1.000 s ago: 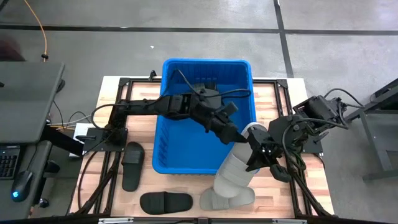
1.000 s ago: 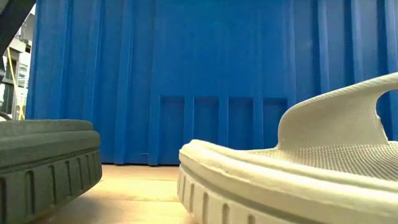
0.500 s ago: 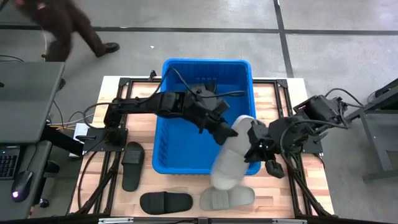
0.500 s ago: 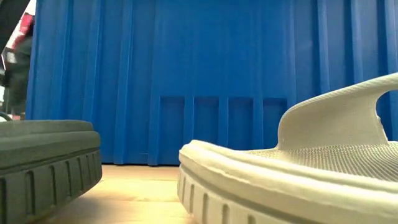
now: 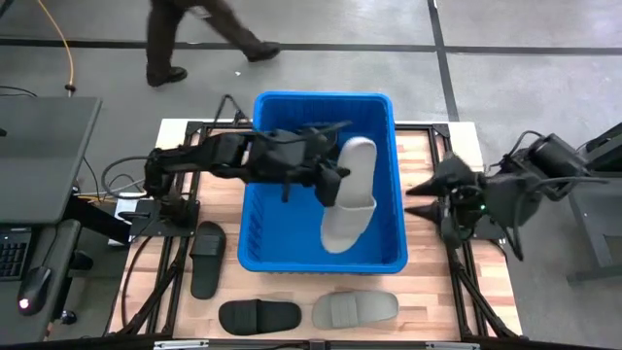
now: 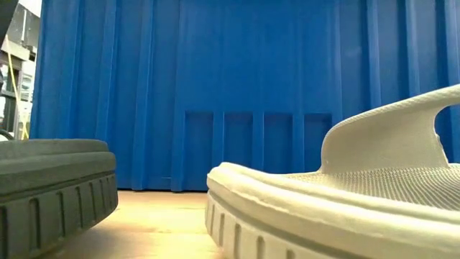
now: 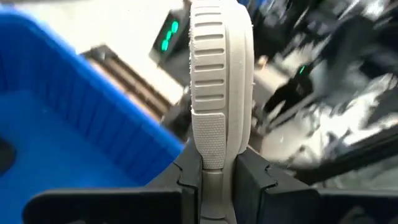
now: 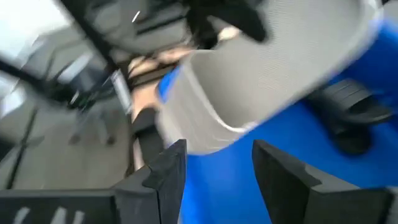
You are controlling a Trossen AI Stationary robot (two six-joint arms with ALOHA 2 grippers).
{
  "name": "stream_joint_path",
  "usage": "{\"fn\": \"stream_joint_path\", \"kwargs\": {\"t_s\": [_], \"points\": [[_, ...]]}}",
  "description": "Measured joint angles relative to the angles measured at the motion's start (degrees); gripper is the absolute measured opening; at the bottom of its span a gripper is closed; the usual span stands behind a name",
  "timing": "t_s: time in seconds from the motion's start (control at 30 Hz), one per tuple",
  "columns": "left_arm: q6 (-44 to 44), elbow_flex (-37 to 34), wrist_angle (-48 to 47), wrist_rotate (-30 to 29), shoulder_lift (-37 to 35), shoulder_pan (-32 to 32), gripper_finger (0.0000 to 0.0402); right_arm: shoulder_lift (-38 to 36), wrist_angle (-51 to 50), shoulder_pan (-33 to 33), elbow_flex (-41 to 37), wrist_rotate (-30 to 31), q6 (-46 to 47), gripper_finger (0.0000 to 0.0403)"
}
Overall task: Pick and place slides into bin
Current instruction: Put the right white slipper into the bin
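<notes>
The blue bin stands mid-table. Over its inside, a light grey slide is held by my left gripper, which reaches in from the table's left and is shut on it. My right gripper hangs open to the right of the bin with nothing between its fingers. Two black slides and another grey slide lie flat on their soles on the table near the front edge. The right wrist view shows a black slide inside the bin. My left gripper pinches the grey slide's sole at its edge between its two fingers, one on each flat face. The fingers come from the table's left, slanting a little downward. The slide is tilted with its footbed facing up, reaching away from the fingers over the bin's inside.
The low view shows the bin's near wall behind the grey slide and a black slide. A person walks on the floor beyond the table's far edge. Bare wood lies right of the bin.
My right gripper has opened, let go of the grey slide and drawn back toward the table's right edge. My left gripper has carried the slide up and toward the far edge, from the bin's near right corner to over its inside, turning it. A person has walked past behind the table.
</notes>
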Motion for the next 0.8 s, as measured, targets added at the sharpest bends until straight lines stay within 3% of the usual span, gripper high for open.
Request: {"fn": "stream_joint_path", "kwargs": {"t_s": [0.13,0.3,0.37,0.43,0.67,0.8], "points": [[1.46,0.09,3.28,-5.67,-2.08,-2.00,0.0039,-0.69,-0.93,1.54,0.02,7.38,3.78,0.0170],[3.17,0.03,4.36,-8.89,-3.86,-3.58,0.0038,0.12,-0.92,1.51,-0.02,8.82,4.27,0.0168],[3.32,0.06,3.33,-12.40,-5.22,-4.93,0.0038,0.51,-0.94,1.51,-0.02,9.75,4.27,0.0171],[3.76,0.11,0.58,-20.21,-6.34,-7.34,0.0038,0.93,-0.82,1.64,-0.27,11.16,4.29,0.0172],[-9.35,0.11,-18.66,-36.84,-10.22,-14.10,0.0038,-0.58,-0.85,2.87,-8.23,16.14,9.76,0.0173],[-25.44,0.10,-35.21,-46.12,-11.91,-20.47,0.0038,-2.05,2.23,2.83,-15.36,16.11,12.32,0.0173]]}}
